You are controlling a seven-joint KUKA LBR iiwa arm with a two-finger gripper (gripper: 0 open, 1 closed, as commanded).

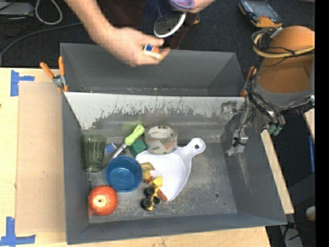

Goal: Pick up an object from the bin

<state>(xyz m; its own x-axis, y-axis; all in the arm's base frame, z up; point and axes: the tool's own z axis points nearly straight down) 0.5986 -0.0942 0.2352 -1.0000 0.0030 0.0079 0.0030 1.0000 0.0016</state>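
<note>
Jaws: opening cannot be told (too small) | over the bin's right side wall | white paddle board (172, 173) nearby

I see a dark floor (216, 30) across the top of my feed, carpet-like as far as I can tell. At the upper left a loop of pale cable (49, 9) lies on it, next to a flat light-grey thing (14, 7) at the edge. At the upper right sits a small grey-and-orange device (259, 13). The same dark floor shows at the lower right. The light is soft and even.
</note>
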